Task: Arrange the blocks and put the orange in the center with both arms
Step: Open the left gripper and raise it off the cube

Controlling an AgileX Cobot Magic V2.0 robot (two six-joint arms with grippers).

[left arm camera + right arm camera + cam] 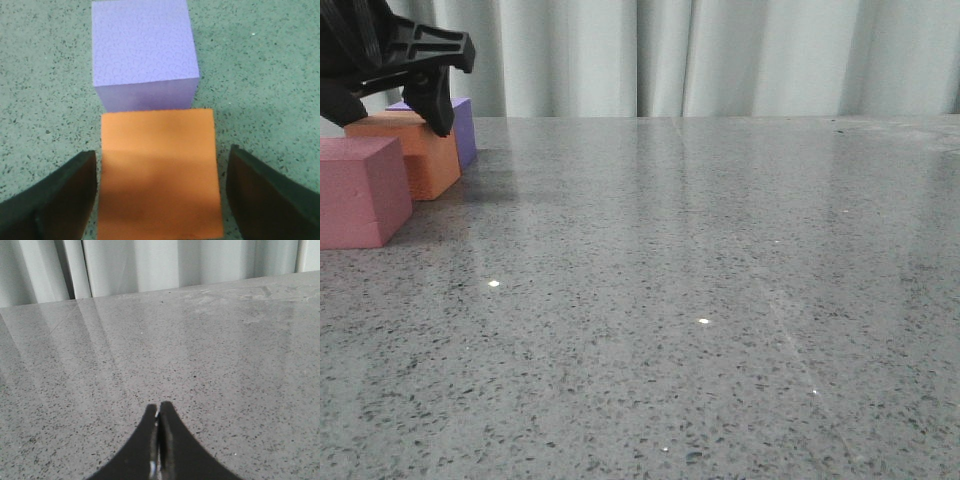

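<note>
Three foam cubes stand in a row at the table's far left: the pink-red cube (360, 190) nearest, the orange cube (415, 152) behind it, the purple cube (463, 128) farthest. My left gripper (390, 105) hangs over the orange cube. In the left wrist view it (160, 175) is open, its fingers (67, 192) on either side of the orange cube (160, 175) with small gaps. The purple cube (142, 52) touches the orange cube's far face. My right gripper (159, 410) is shut and empty above bare tabletop; it does not show in the front view.
The grey speckled tabletop (700, 300) stretches from the cubes to the right. A pale curtain (720, 55) hangs behind the table's far edge.
</note>
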